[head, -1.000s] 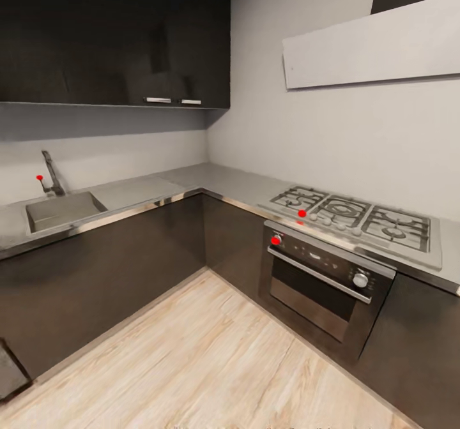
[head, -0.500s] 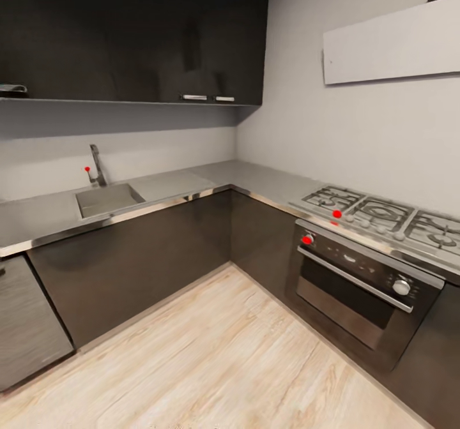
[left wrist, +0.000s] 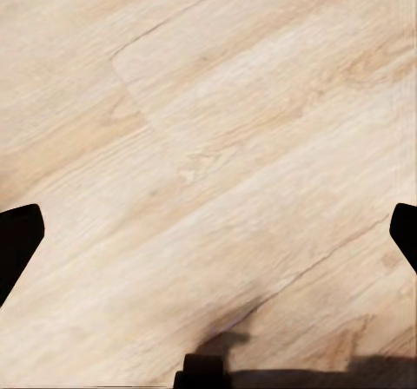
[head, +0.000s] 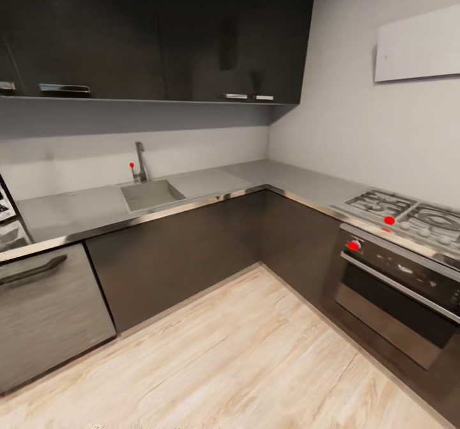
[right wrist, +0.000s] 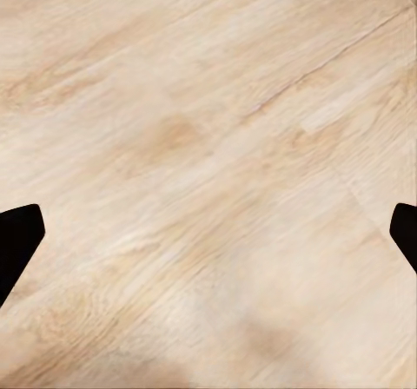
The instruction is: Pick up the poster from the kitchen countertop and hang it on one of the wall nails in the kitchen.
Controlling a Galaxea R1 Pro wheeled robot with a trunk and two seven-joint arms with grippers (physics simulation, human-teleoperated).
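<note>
Grey kitchen countertop [head: 76, 215] runs past the sink [head: 152, 194]; stove [head: 409, 215] cropped.

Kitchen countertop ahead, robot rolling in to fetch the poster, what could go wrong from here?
1. The kitchen countertop shows only the poster's edge at the far left, so the search may need more turning.
2. A protruding dishwasher handle sits low at the near left; the base could clip it.
3. Both hands, left hand and right hand, hang open over the wooden floor, unready to grasp.
</note>
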